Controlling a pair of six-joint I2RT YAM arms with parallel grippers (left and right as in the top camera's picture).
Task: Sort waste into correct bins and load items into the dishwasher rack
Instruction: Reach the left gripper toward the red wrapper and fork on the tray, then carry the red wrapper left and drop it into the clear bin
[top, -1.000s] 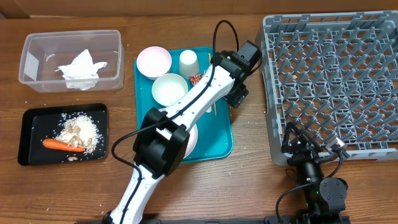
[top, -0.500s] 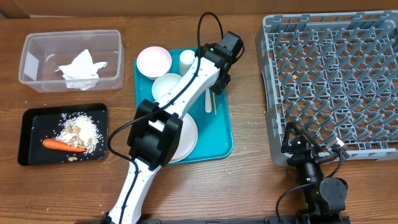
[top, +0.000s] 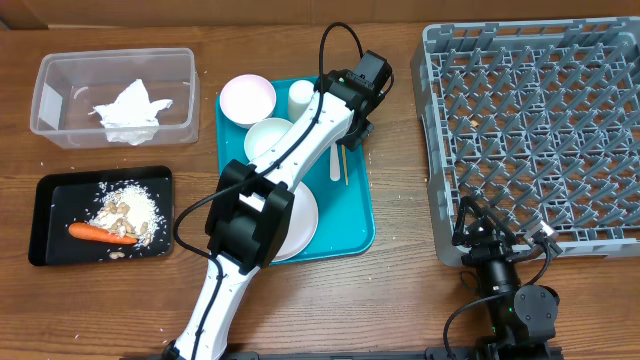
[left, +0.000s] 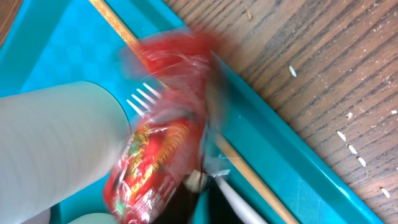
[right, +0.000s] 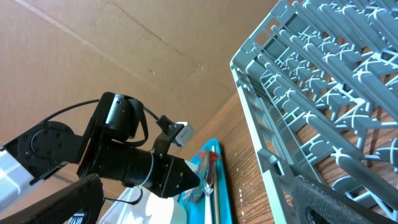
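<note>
My left gripper (top: 347, 128) is over the back of the teal tray (top: 360, 232), shut on the red shiny wrapper (left: 163, 134), which stands beside the white cup (left: 56, 137). Under the wrapper lie the wooden chopstick (left: 252, 177) and the small fork (left: 142, 98). The right wrist view also shows the wrapper (right: 209, 167) pinched at the left gripper's tip. Two bowls (top: 247, 98) (top: 272, 142) and the white plate (top: 302, 228) sit on the teal tray. My right gripper (top: 492, 228) stands open at the front edge of the grey rack (top: 540, 130), holding nothing.
The clear tub (top: 60, 100) at the back left holds crumpled tissue (top: 130, 110). In front of it the black tray (top: 50, 235) holds a carrot (top: 100, 233) and rice scraps (top: 125, 208). Rice grains are scattered on the wooden table.
My left gripper swung left from the tray's right edge to the wrapper beside the cup, then shut on it. The right arm has not moved.
</note>
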